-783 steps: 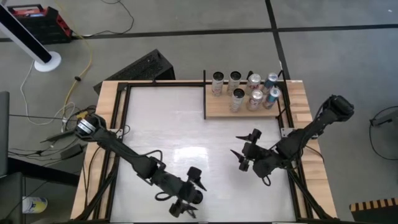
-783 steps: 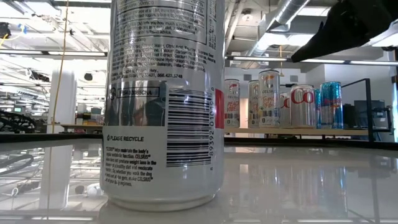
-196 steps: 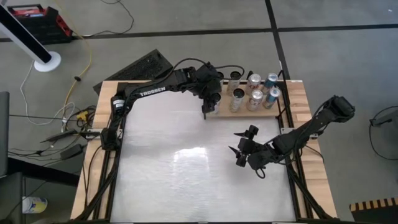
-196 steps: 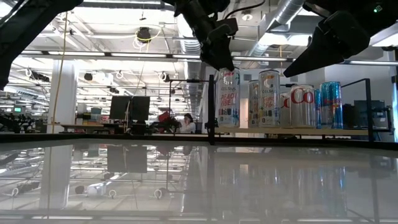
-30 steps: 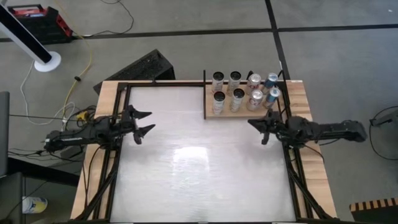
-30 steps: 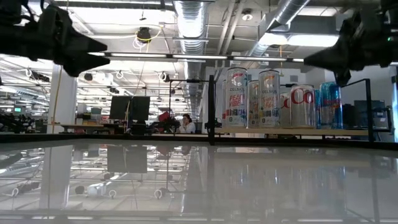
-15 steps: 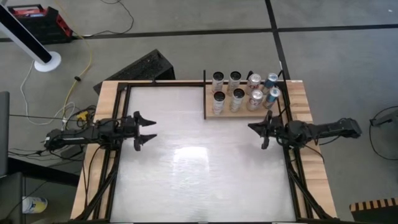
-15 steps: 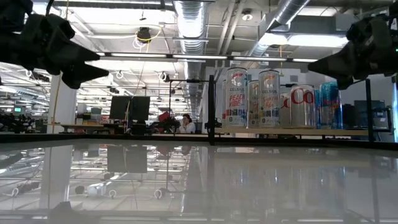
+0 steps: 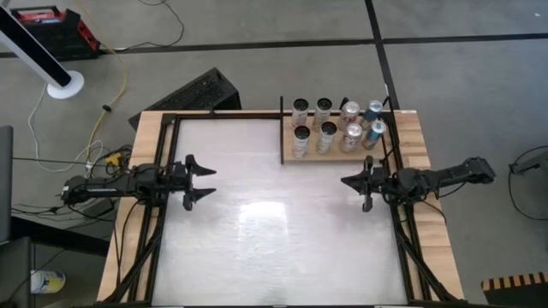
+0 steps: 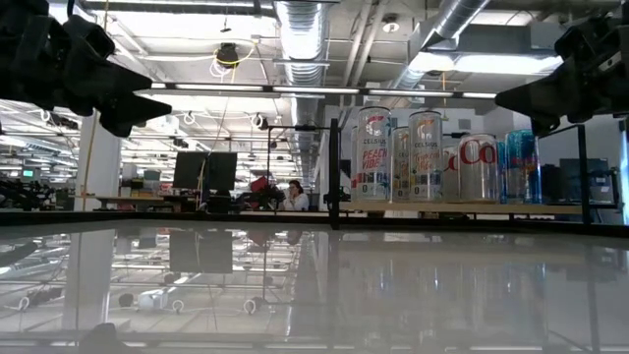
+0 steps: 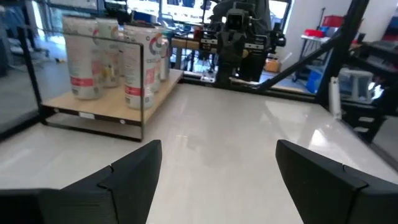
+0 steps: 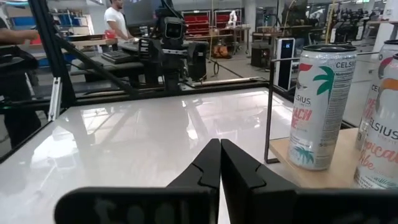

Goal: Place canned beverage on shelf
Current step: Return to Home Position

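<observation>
The left end effector (image 9: 202, 181), fingers spread, and the right end effector (image 9: 345, 180), pinched closed on nothing, had drawn back to opposite side edges of the desk (image 9: 257, 248). All eight cans (image 9: 328, 130) stood on the shelf (image 9: 312, 156), so the job looked finished

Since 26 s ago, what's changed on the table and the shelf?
The white and pink drink can, earlier on the glossy white tabletop, now stands on the light-wood shelf, left end of the row nearer mid-table; the left claw set it there, let go, and drew back open to the table's left edge. The right claw, shut, retreated from mid-table to the right edge. The other seven cans stayed put.
</observation>
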Tool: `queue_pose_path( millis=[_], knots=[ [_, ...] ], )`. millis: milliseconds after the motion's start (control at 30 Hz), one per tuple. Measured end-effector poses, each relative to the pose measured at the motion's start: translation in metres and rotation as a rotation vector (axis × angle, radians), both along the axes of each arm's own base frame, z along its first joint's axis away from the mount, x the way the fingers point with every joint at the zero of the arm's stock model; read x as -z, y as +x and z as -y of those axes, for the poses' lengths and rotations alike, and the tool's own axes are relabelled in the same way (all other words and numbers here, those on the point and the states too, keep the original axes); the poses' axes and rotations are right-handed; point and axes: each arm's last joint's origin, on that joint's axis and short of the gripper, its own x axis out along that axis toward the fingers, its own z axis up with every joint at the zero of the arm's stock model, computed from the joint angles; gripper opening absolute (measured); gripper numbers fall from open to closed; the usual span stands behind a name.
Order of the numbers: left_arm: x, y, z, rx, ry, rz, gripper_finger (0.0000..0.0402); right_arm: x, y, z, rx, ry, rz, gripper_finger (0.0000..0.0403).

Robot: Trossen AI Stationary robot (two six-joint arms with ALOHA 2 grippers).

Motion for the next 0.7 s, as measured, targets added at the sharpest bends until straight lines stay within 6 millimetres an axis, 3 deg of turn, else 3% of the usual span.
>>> queue_pose_path(
  millis=[700],
  knots=[
    [0.0008,0.0002,0.0005,0.019,-0.062,0.003,0.03,0.0009,0.0,0.0,0.001,-0.001,-0.006,0.0039]
  ],
)
